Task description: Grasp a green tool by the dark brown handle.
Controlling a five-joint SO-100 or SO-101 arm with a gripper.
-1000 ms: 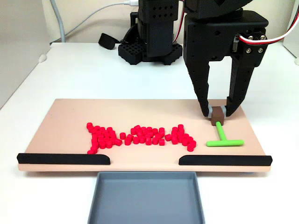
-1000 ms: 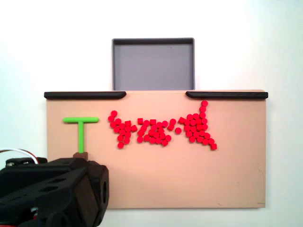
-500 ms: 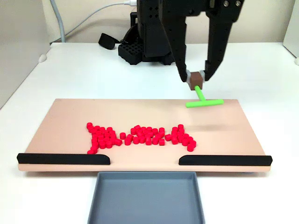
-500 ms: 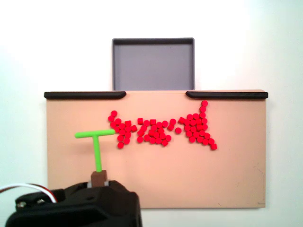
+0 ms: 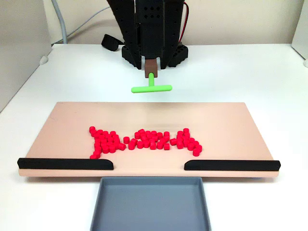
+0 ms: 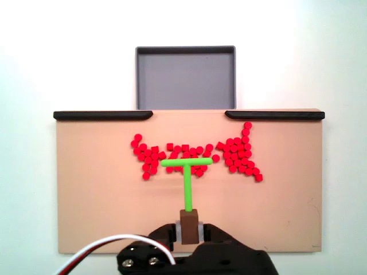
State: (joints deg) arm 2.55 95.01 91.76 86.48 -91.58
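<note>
Above the tan board [image 5: 231,125], my jaws [image 6: 188,229] grip the dark brown handle [image 6: 188,220], holding the green tool [image 6: 187,177] aloft, crossbar hanging over the red cubes [image 6: 195,157].

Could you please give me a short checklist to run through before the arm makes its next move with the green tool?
1. Gripper shut on the dark brown handle: ok.
2. Green tool lifted clear of the board: ok.
3. Tool held roughly flat, crossbar level: ok.
4. Red cubes undisturbed on the board: ok.
5. Grey tray free below the gap between the black strips: ok.
6. Grip firmness: cannot tell.
</note>
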